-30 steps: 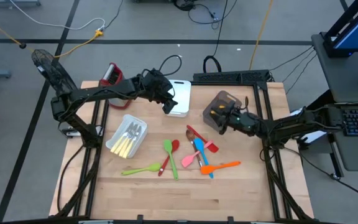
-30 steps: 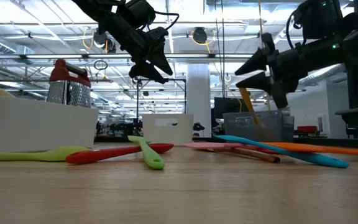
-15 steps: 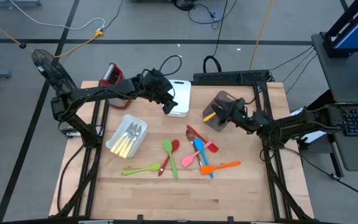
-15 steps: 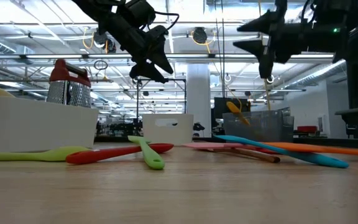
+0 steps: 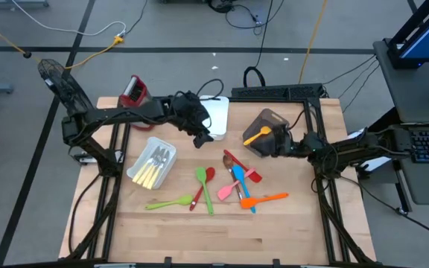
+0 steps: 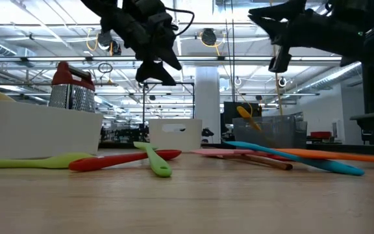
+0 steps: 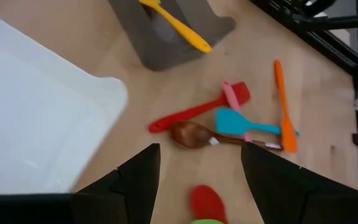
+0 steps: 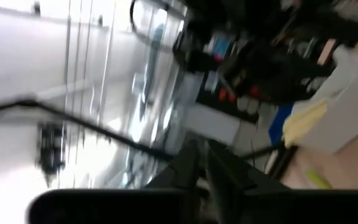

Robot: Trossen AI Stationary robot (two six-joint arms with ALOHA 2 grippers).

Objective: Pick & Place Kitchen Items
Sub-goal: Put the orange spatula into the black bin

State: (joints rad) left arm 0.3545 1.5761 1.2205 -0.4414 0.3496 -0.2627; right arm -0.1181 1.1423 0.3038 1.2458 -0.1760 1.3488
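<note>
left tool [image 7: 197, 180] wide, empty | right tool [image 5: 280, 146] pinched together, empty | yellow spatula [image 5: 257, 135] half-hidden in grey bin [image 5: 268, 119]

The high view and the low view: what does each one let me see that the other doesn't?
Only the high view shows the white tray of yellow-handled cutlery from above, and the keyboard off to the side.

Only the low view shows the room's ceiling lights and how high both grippers hang above the wood.

Both show the grater, the green spoon, the orange spatula, the open left gripper and the right gripper, which holds nothing.
</note>
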